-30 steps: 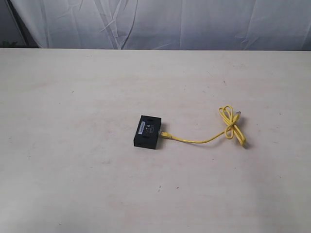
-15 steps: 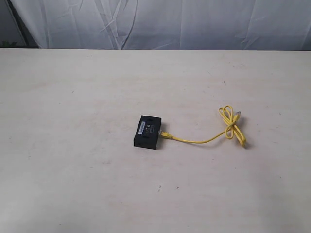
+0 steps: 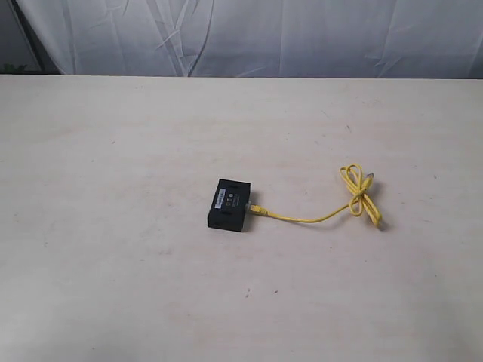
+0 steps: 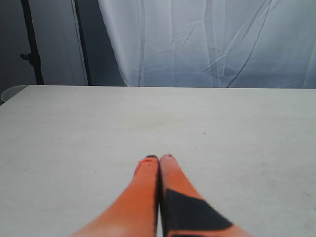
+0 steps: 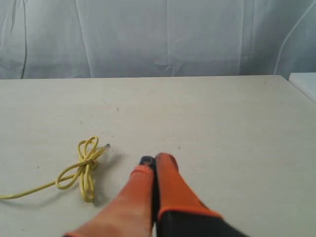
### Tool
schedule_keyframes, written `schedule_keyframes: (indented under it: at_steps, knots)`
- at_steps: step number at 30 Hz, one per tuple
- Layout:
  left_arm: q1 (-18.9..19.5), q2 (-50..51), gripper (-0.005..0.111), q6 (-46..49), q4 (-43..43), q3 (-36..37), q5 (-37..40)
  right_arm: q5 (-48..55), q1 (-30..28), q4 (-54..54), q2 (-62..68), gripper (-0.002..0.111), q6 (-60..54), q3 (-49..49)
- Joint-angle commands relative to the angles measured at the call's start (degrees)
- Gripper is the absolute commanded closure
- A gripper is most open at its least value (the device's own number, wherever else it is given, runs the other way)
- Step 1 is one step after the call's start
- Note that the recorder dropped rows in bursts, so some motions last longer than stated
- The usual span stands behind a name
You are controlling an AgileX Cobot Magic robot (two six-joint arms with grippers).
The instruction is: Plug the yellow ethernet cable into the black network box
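The black network box lies flat near the middle of the table, white label strip on top. The yellow ethernet cable runs from the box's right side, where one plug end touches the box, to a knotted loop further right. In the right wrist view the knotted loop lies beside my right gripper, which is shut with nothing in it. My left gripper is shut over bare table. Neither arm shows in the exterior view.
A white cloth backdrop hangs behind the table's far edge. A dark stand rises past the far left corner in the left wrist view. A white surface adjoins the table's right edge.
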Motion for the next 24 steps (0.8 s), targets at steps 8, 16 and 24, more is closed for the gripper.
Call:
schedule_keyframes:
  at_steps: [8,16,24]
  knots:
    - [0.2,-0.4,0.107,-0.3,-0.1,0.3,0.0,0.4,-0.3,-0.6,-0.4,0.109,0.2,0.2]
    - [0.2,-0.4,0.107,-0.3,-0.1,0.3,0.0,0.4,-0.3,0.5,-0.4,0.109,0.2,0.2]
    - [0.2,-0.4,0.107,-0.3,-0.1,0.3,0.0,0.4,-0.3,0.5,-0.4,0.109,0.2,0.2]
